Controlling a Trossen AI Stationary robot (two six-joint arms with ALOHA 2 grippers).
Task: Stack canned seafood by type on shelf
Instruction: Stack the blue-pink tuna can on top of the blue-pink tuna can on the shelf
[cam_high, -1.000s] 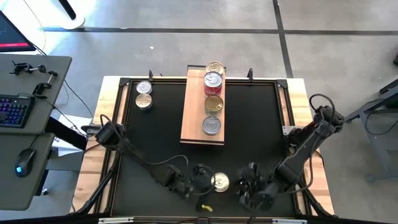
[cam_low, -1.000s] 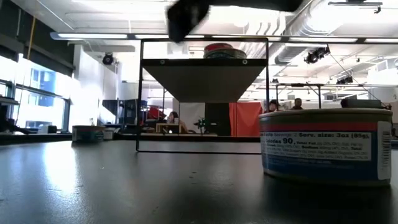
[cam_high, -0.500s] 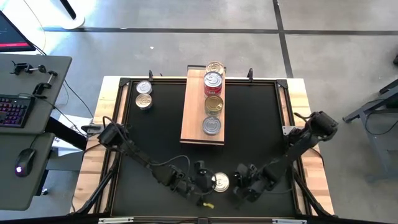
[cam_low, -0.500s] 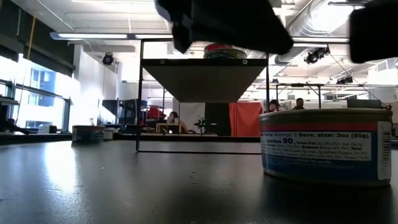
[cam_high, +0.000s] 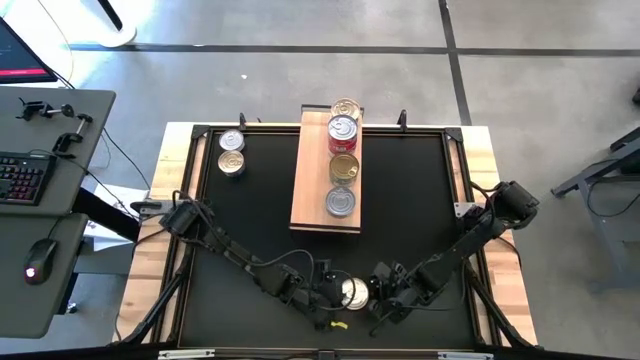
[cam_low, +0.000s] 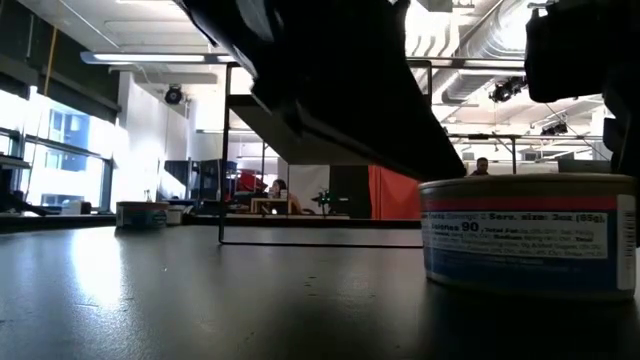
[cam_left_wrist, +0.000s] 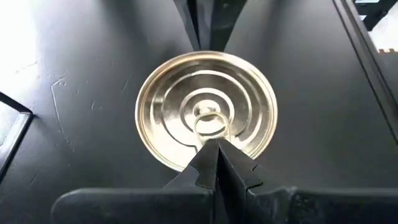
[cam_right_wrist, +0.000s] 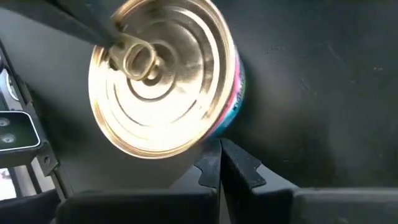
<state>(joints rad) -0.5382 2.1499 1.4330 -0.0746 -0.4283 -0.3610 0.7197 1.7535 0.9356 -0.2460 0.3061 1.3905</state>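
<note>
A black counter (cam_high: 250, 220) framed in pale wood stands on a grey concrete floor, with a desk and keyboard off its left side. The shelf (cam_high: 313, 190), a light-brown board, lies from the counter's far edge toward its middle and carries four tins in a line, the second a red-labelled one (cam_high: 342, 131); grouping there is evidently under way. Two more tins (cam_high: 231, 152) sit at the far left corner. A single gold-lidded tin (cam_high: 353, 292) rests near the near edge, between the two arms. The left gripper (cam_left_wrist: 216, 148) hangs over its lid with the fingers pressed together, their tips above the pull tab. The right gripper (cam_right_wrist: 219, 157) sits just beside the tin's wall, fingers likewise closed; neither grasps it. Probably both are poised to nudge or square the tin before a pickup. The right wrist view reveals the tin's pink and blue side label, and the left arm's fingertip lying across the lid. The low view adds printed label text and the distant tins (cam_low: 142, 214), but the shelf is largely masked there by dark arm parts.
</note>
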